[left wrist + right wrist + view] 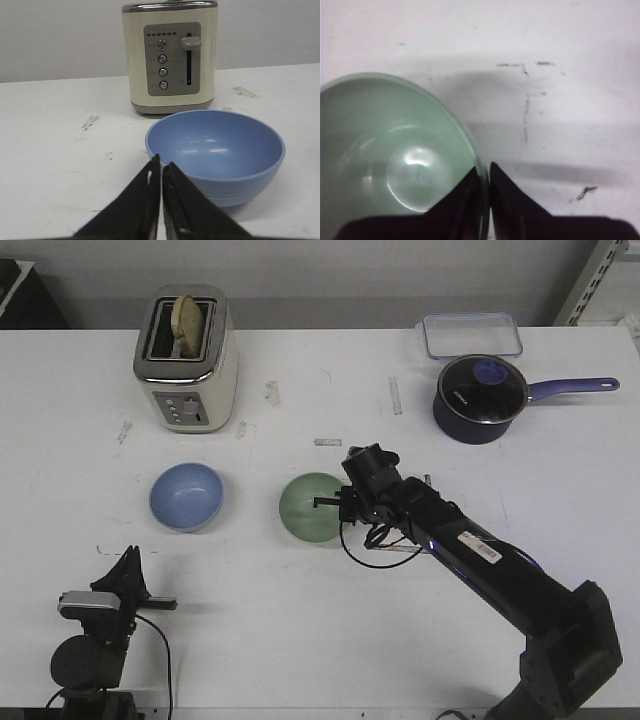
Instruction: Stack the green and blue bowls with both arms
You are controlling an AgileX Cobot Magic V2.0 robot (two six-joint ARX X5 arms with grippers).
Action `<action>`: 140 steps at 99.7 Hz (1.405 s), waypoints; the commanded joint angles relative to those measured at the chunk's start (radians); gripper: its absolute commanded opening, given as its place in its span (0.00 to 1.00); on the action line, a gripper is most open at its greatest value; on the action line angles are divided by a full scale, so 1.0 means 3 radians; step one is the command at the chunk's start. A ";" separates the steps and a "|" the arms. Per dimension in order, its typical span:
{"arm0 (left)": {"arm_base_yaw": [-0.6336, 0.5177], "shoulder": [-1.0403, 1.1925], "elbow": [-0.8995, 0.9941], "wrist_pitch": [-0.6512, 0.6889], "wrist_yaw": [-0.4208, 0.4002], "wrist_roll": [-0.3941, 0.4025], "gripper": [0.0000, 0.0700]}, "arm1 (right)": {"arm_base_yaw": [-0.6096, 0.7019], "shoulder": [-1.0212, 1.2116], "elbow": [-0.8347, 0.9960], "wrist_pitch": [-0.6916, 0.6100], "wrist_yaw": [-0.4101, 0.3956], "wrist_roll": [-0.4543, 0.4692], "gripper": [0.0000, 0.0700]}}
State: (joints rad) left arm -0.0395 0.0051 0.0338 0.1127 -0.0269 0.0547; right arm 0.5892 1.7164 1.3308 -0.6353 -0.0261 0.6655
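Observation:
The pale green bowl [309, 506] sits mid-table. My right gripper [340, 502] is shut on its rim, one finger inside the bowl and one outside, as the right wrist view shows [485, 171]; the green bowl [390, 160] fills that view's left side. The light blue bowl [186, 496] stands upright to the left of the green one, apart from it. My left gripper [128, 562] is near the table's front left, shut and empty, its tips [161, 161] just short of the blue bowl [215, 152].
A cream toaster [186, 358] with a slice of toast stands behind the blue bowl, also in the left wrist view [171, 55]. A dark purple lidded saucepan [480, 398] and a clear plastic container [471, 334] are at the back right.

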 commanded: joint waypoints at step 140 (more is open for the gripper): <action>0.0000 -0.0006 -0.0070 0.0052 0.0001 0.0018 0.00 | -0.0818 -0.1429 -0.0621 0.1209 0.0289 -0.2132 0.00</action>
State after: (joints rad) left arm -0.0395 0.0051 0.0338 0.1127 -0.0269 0.0547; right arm 0.3588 1.3148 1.1820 -0.3359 0.0566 0.1307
